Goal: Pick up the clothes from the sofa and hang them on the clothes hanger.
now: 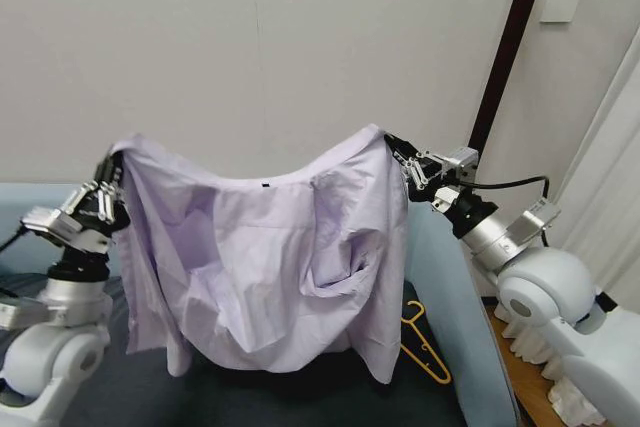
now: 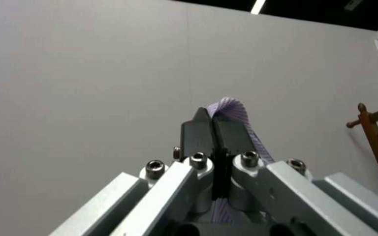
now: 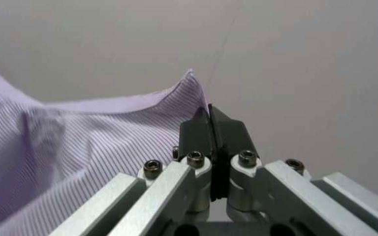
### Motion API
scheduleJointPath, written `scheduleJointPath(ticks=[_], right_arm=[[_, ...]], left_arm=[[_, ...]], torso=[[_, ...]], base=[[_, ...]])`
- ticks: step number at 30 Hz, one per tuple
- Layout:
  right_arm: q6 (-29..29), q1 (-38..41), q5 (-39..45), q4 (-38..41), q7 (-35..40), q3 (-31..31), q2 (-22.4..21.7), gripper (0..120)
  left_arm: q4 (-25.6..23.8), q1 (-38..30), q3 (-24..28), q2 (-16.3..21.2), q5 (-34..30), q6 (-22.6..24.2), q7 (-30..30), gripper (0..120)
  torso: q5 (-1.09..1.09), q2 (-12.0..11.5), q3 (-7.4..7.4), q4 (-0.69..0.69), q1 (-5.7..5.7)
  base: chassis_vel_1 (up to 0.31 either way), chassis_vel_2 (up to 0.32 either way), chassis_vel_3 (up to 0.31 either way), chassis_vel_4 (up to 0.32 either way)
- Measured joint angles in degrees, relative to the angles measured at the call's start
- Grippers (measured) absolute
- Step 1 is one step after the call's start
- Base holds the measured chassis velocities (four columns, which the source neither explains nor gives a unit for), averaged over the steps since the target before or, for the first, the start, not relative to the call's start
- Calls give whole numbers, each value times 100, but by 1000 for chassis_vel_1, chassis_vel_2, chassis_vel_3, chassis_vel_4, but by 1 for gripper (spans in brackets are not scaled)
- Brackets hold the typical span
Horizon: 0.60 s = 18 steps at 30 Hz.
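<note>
Head view: lilac striped shirt (image 1: 265, 267) hangs spread between both arms, over the sofa (image 1: 452, 307); left end effector (image 1: 112, 179) closed tight on one upper corner; right end effector (image 1: 396, 152) closed tight on the other; yellow hanger (image 1: 426, 347) lies on the sofa seat beside the shirt's lower edge.

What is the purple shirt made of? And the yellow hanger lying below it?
The shirt looks like thin woven cloth, maybe cotton: it sags in soft folds and shows fine stripes. The yellow hanger looks like smooth plastic, or maybe coated wire. The left gripper and right gripper, shut, hold the shirt up by its top corners.
</note>
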Motion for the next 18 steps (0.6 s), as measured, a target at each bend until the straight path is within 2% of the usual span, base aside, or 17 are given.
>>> scheduleJointPath(ticks=[4,5,6,9,10,11,13,15,16,18], right_arm=[[-890,90,-629,366,242,65,-199,0],[-1417,-40,-722,623,542,95,-198,0],[-1417,-40,-722,623,542,95,-198,0],[-2021,-557,-834,897,1168,48,53,0],[-2050,-720,-958,893,1264,-3,161,0],[-2050,-720,-958,893,1264,-3,161,0],[-1940,-1203,-1218,740,1482,-197,459,0],[-1531,-1611,-1238,504,1610,-399,747,0],[-1531,-1611,-1238,504,1610,-399,747,0],[-953,-1877,-1104,249,1541,-585,981,0]], left_arm=[[-367,180,-415,62,-51,240,-140,0],[-469,341,-498,-16,92,303,-185,0],[-469,341,-498,-16,92,303,-185,0],[-469,712,-371,-499,882,381,-342,0],[-409,818,-264,-713,1165,384,-404,0],[-409,818,-264,-713,1165,384,-404,0],[-207,1011,-49,-1365,1881,398,-480,0],[45,1090,112,-1916,2476,297,-482,0],[45,1090,112,-1916,2476,297,-482,0],[218,1102,233,-2289,2802,198,-456,0]], torso=[[0,0,0,2,0],[1,1,-1,1,0],[1,1,-1,1,0],[0,1,-1,0,0],[0,0,-1,0,-1],[0,0,-1,0,-1],[-1,0,0,1,0],[0,-1,0,1,-1],[0,-1,0,1,-1],[1,-1,0,0,-1]], base=[[0,0,0,0],[0,0,0,0],[0,0,0,0],[0,0,0,0],[0,0,0,0],[0,0,0,0],[0,0,0,0],[0,0,0,0],[0,0,0,0],[0,0,0,0]])
